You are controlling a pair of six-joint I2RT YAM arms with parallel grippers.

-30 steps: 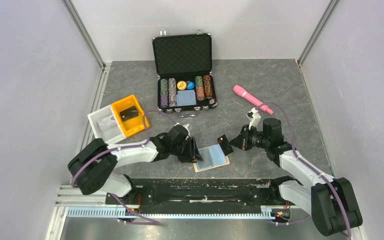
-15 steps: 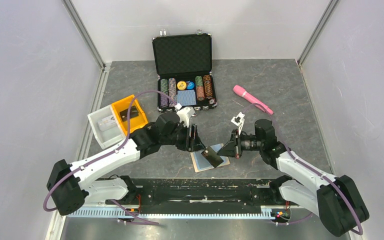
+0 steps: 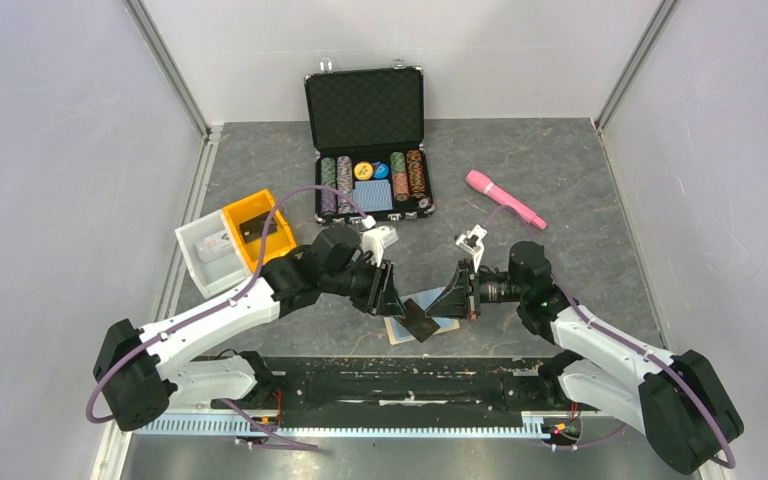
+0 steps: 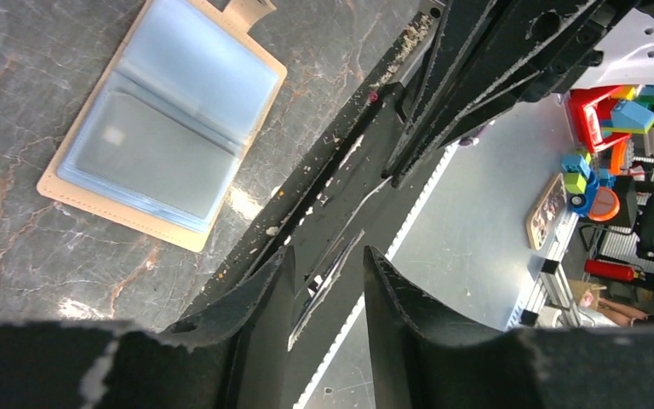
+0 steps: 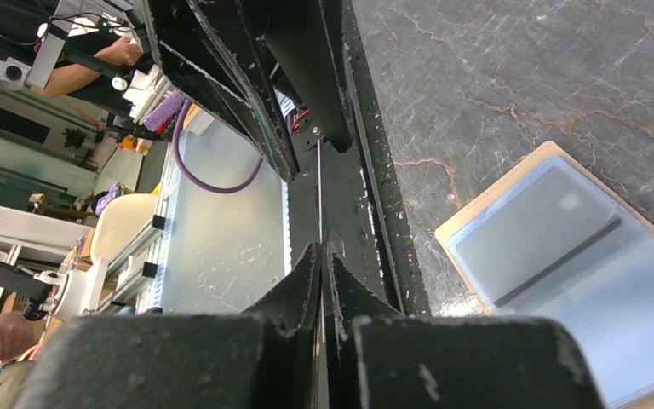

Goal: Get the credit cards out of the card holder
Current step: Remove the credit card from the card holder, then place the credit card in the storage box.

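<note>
The tan card holder (image 3: 444, 324) lies open on the table near the front edge, blue-grey panels up. It also shows in the left wrist view (image 4: 166, 128) and the right wrist view (image 5: 562, 256). My right gripper (image 3: 448, 303) (image 5: 323, 249) is shut on a dark credit card (image 3: 420, 322), held above the holder; its thin edge (image 5: 319, 196) shows between the fingers. My left gripper (image 3: 392, 293) (image 4: 327, 252) is open, and the card's edge (image 4: 328, 281) stands between its spread fingers without touching them.
An open black poker-chip case (image 3: 370, 150) stands at the back. A pink tool (image 3: 505, 198) lies at the back right. A yellow bin (image 3: 258, 230) and a white bin (image 3: 208, 250) sit at the left. A black rail (image 3: 390, 385) runs along the front edge.
My left gripper has lifted off the holder and come round the card. My right gripper has carried the dark card leftward over the holder, between the left fingers.
</note>
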